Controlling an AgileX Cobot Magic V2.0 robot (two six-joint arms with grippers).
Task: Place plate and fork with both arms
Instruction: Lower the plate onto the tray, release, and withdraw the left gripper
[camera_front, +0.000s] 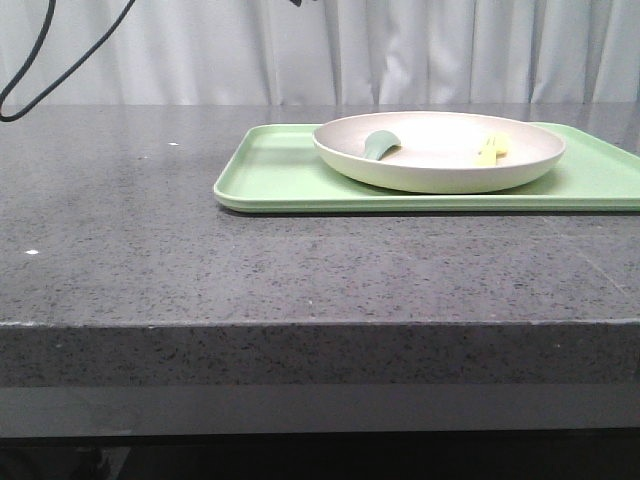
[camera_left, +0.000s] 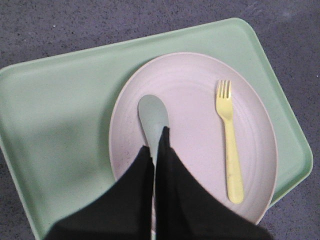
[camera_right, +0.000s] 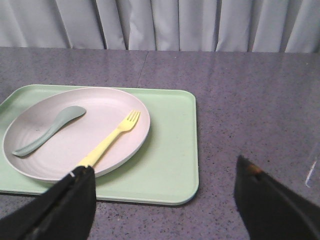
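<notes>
Front view – plate (camera_front: 440, 152): you see it sitting on the green tray (camera_front: 290, 180), toward the tray's right half; it looks light, stiff and matte, so take it by the raised rim.
Front view – room: bare tabletop (camera_front: 150, 250) lies left of the tray and between it and the near edge; neither hand shows here.
Left wrist view – left hand (camera_left: 158, 137): its fingers are pressed together over the plate, tips well above the teal spoon (camera_left: 152, 116); they do not pinch the handle.
Left wrist view – fork (camera_left: 229, 140): it lies flat inside the plate, well apart from the spoon; thin, light, likely slippery, so grip mid-handle.
Right wrist view – right hand (camera_right: 165, 192): fingers spread wide, holding nothing, off the tray's near corner.
Right wrist view – edges: the fork's handle end rests inside the plate rim; open tabletop lies beyond the tray's side.
</notes>
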